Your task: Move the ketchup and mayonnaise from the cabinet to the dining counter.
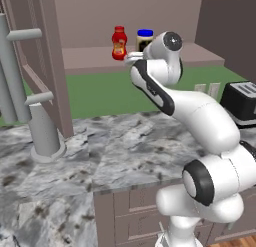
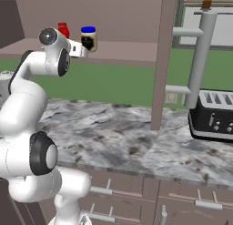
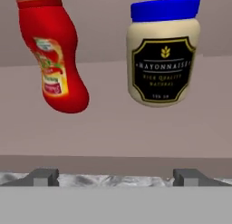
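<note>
Two bottles to fetch: ketchup (image 3: 56, 60) and mayonnaise (image 3: 164, 55) sit on the cabinet (image 1: 165, 58) shelf, jaws spread empty, reach-in grab looks next.

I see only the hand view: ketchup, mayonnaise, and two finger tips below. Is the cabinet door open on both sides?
Observer: Yes. In the base views the cabinet has its doors swung wide, with grey bar handles.
Operator: What stands under the shelf?
Observer: A marbled worktop, with a green wall behind it.
Operator: Anything on it near the arm?
Observer: A black toaster sits to the arm's right, apart from the arm.
Operator: How do the bottles stand?
Observer: The ketchup and mayonnaise stand side by side, upright.
</note>
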Controlling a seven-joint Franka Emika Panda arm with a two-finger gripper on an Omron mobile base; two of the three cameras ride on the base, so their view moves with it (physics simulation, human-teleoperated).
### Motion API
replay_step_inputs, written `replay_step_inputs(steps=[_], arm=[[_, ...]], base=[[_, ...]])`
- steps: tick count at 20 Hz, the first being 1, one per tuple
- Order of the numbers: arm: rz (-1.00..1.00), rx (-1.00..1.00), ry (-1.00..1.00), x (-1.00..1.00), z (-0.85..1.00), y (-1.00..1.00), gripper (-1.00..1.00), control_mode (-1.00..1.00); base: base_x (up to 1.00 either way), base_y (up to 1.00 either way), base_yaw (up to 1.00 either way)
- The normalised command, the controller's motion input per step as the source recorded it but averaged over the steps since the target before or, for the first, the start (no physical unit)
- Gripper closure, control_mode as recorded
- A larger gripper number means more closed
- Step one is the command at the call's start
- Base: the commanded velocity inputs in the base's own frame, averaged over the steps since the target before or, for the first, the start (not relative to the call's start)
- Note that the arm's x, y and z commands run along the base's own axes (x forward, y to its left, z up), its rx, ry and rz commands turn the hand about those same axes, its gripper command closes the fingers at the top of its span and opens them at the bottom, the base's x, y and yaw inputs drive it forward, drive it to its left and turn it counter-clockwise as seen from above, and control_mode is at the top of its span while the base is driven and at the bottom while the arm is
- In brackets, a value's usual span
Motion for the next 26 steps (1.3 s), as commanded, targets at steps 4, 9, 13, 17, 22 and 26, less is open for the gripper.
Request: replay_step_inputs(steps=[4,9,13,17,22,26], arm=[[-0.06,0.00,0.02,0.14,0.21,-0.23,-1.00,-1.00],[-0.04,0.00,0.00,0.10,0.12,-0.15,-1.00,-1.00],[-0.03,0.00,0.00,0.08,0.20,-0.17,-1.00,-1.00],[-0.04,0.00,0.00,0.10,0.28,-0.18,-1.00,-1.00],[-0.04,0.00,0.00,0.08,0.20,-0.09,-1.00,-1.00],[0.00,0.00,0.00,0.00,0.06,0.00,-1.00,-1.00]], base=[[0.00,0.00,0.00],[0.00,0.00,0.00],[0.00,0.00,0.00],[0.00,0.00,0.00],[0.00,0.00,0.00],[0.00,0.00,0.00]])
